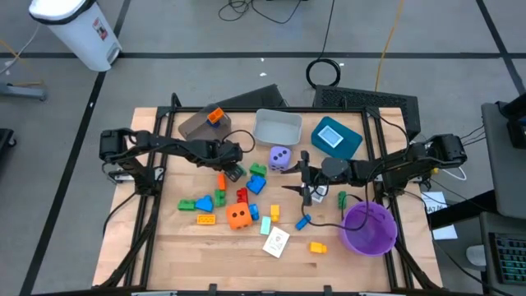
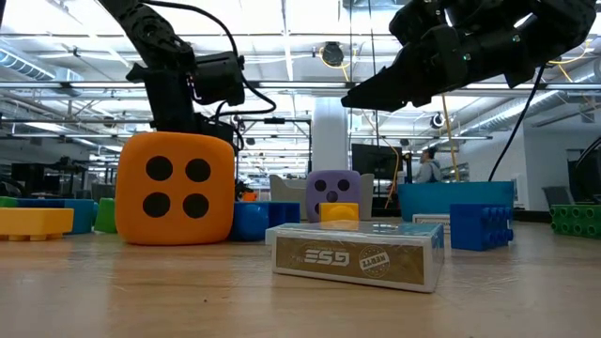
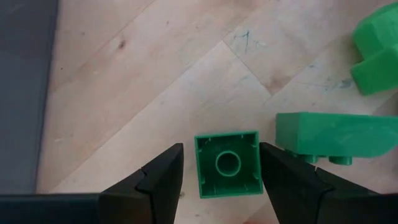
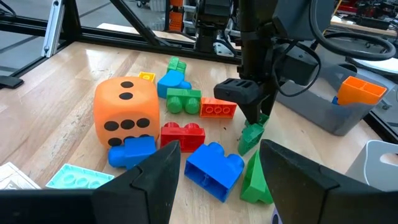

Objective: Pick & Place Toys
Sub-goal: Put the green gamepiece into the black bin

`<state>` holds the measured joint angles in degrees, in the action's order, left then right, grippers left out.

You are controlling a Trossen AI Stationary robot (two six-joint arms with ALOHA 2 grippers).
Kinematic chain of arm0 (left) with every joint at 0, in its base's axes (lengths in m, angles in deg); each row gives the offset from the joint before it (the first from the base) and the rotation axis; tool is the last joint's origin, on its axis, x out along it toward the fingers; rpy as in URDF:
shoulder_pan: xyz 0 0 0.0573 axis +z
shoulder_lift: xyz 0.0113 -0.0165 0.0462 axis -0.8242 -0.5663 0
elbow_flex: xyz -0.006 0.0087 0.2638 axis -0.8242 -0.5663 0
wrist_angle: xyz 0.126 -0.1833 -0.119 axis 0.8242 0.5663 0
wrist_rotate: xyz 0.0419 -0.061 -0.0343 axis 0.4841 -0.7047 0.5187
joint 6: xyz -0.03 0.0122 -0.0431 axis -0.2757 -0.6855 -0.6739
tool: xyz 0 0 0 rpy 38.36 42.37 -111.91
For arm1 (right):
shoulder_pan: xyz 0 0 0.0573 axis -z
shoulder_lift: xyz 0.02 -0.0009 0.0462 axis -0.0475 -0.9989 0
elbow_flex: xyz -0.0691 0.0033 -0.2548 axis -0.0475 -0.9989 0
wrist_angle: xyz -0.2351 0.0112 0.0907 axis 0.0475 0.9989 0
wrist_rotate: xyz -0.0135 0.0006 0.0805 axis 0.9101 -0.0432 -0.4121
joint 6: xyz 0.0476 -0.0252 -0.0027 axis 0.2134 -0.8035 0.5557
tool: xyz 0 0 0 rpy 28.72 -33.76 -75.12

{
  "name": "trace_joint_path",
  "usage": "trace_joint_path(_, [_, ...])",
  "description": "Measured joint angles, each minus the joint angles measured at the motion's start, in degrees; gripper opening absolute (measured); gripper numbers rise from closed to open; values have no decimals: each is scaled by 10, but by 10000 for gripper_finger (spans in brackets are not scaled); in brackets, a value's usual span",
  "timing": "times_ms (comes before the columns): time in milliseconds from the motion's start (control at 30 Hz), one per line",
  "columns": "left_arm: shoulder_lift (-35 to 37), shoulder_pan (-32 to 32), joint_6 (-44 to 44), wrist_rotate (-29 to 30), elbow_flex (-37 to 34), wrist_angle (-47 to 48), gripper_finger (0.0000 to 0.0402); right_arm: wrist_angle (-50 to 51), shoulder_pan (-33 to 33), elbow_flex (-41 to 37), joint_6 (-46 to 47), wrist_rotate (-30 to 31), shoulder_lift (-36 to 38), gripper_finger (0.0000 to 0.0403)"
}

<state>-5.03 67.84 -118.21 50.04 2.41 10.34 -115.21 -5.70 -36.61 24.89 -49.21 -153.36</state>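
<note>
left gripper [image 3: 221, 171] stands open around a small green block [image 3: 227, 163]; right gripper [image 4: 217, 168] hangs spread, a blue block [image 4: 213, 166] just ahead

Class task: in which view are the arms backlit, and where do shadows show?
Low view: ceiling lights behind leave both arms as silhouettes, yet the orange die is well lit. Right wrist view: only soft shadows under the blue block.

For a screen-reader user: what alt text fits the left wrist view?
The left pincer has a small green block between its two open dark fingers, hollow underside facing the camera, on the wooden table. Two more green blocks lie beside it.
</note>
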Motion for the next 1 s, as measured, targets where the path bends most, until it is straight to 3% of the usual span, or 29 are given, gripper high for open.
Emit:
trace_joint_path(233, [0,0,1,2,0,0,210,0,0,0,0,0,0,212])
trace_joint_path(533, [1,0,14,0,0,0,128,0,0,0,0,0,0,212])
trace_joint_path(800, [5,0,41,-5,0,1,148,0,0,0,0,0,0,212])
trace_joint_path(1000, [27,2,67,-22,15,27,131,0,0,0,0,0,0,212])
